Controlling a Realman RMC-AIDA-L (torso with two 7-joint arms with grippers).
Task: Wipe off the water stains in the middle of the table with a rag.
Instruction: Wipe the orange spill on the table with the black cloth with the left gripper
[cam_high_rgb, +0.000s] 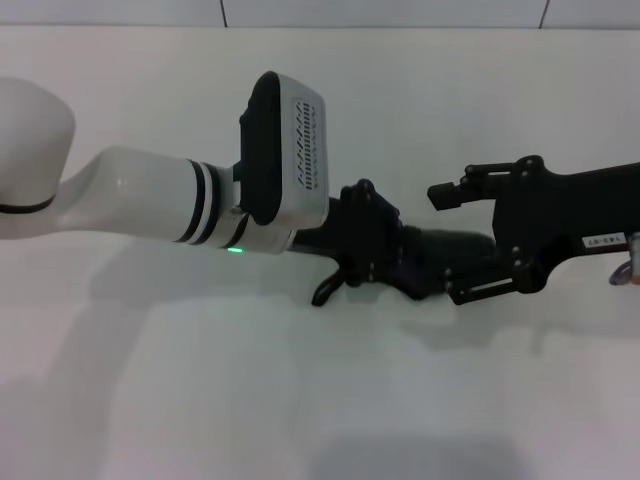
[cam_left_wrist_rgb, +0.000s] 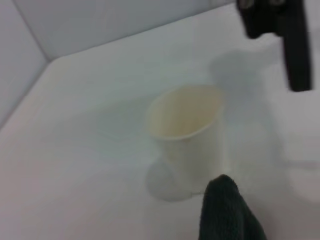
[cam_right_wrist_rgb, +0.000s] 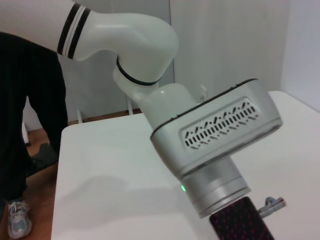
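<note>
In the head view, the left gripper (cam_high_rgb: 365, 245) and the right gripper (cam_high_rgb: 470, 240) were seen meeting over the middle of the white surface (cam_high_rgb: 300, 400), with a dark mass taken to be the rag (cam_high_rgb: 440, 262) bunched between them; the right gripper's fingers stood spread, one above the cloth and one below it, while the left gripper was shut on the rag. The water stains were not made out in this view and were judged to be hidden beneath the arms. In the left wrist view, a corner of the dark rag was seen hanging just beside a white paper cup (cam_left_wrist_rgb: 187, 135) standing upright on the surface, and part of the right gripper was seen farther off. In the right wrist view, the left arm's white forearm (cam_right_wrist_rgb: 215, 135) was shown above the surface. The step was judged to be a wiping of the surface with the rag in the left gripper; next, a letting go of the rag would be called for.
</note>
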